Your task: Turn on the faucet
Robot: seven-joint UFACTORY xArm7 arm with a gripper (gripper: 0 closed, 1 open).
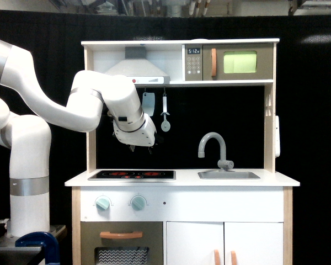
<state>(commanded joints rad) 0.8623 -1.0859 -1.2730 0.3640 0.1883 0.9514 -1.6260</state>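
The faucet (212, 144) is a matte grey tap with an arched spout, standing behind the sink (229, 175) on the white toy kitchen's counter. Its short side lever (227, 164) sticks out at the base on the exterior view's right. My gripper (142, 146) hangs above the hob, well to the left of the faucet and higher than its lever, touching nothing. Its dark fingers are spread wide apart against the black backdrop.
A black hob (131, 175) lies under the gripper. A toy cleaver (148, 104) and another utensil (165, 117) hang from the shelf just beside the wrist. Two mint-green knobs (102, 203) sit on the front panel, and a microwave (237, 62) is at the top right.
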